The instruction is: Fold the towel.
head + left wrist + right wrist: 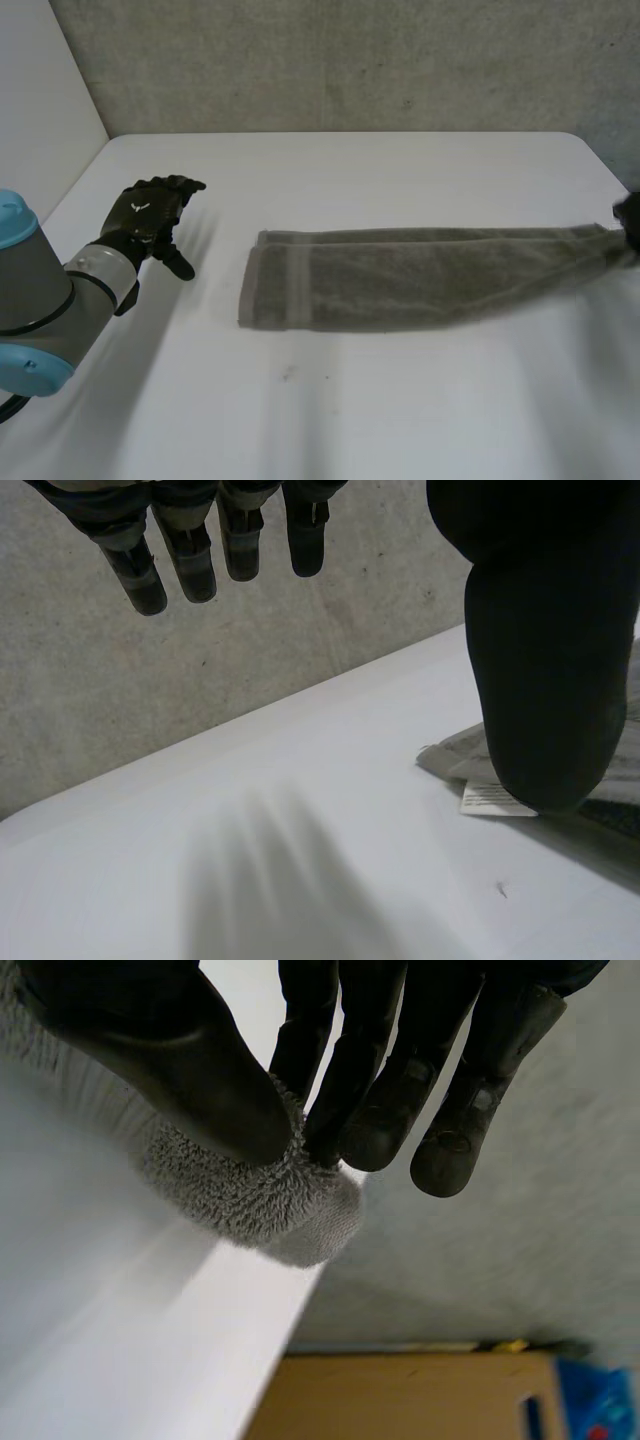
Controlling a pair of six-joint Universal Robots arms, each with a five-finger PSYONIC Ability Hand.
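Left arm (pixel 35 290) at the near left. Left hand (pixel 150 215) hovers over the white table (pixel 350 420), fingers (pixel 190 550) straight and spread, holding nothing, well apart from the towel. Towel (pixel 400 275) lies mid-table, grey, folded into a long band. One end lies flat toward the left hand (white label (pixel 495 800) there, left wrist view), the other is gathered to a point at the table's right edge. Right hand (pixel 630 215) pinches that end between thumb (pixel 170 1060) and fingertips (pixel 305 1050). Grey wall (pixel 350 60) behind.
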